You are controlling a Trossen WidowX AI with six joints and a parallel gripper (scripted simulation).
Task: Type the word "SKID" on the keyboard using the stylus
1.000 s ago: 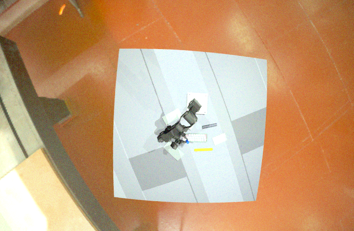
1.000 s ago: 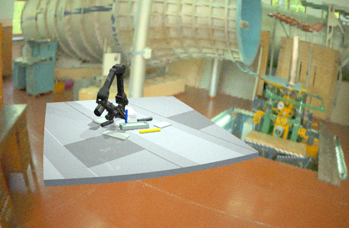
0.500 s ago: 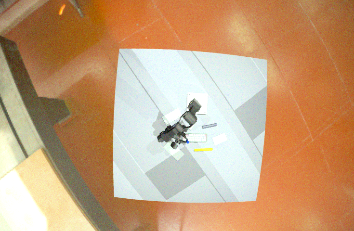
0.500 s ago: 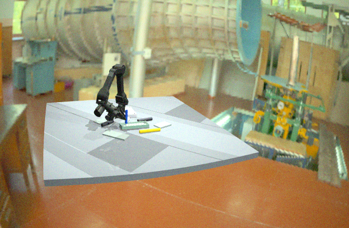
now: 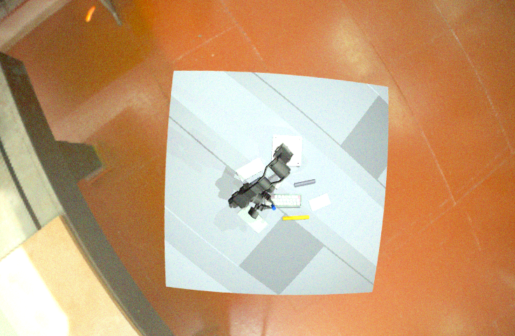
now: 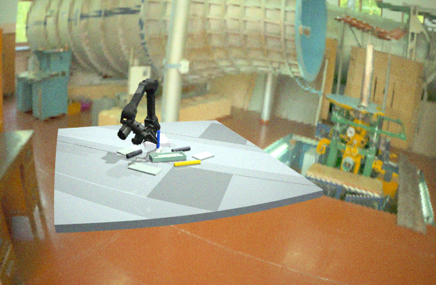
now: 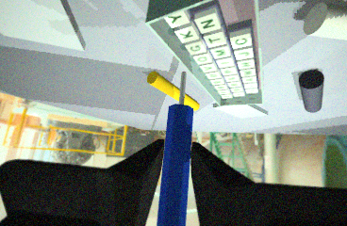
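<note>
Setting: workshop hall with orange-red floor; pale grey desk (image 5: 210,118) with darker grey bands and squares.

Arm: black, one (image 6: 148,100), bent down over the desk's middle.

Gripper (image 7: 177,155): jaws closed nearly together on the blue stylus (image 7: 176,160); stylus upright, its thin grey tip above the desk beside the keyboard's near end, not touching a key.

Keyboard (image 6: 167,156): green-edged block, white keys with green letters; Y, N, K, G, C readable in wrist view.

Other items: yellow bar (image 5: 295,217) just beside the keyboard; grey cylinder (image 5: 304,182) on its other side; dark cylinder (image 6: 133,154); white cards (image 5: 319,201) lying flat nearby
</note>
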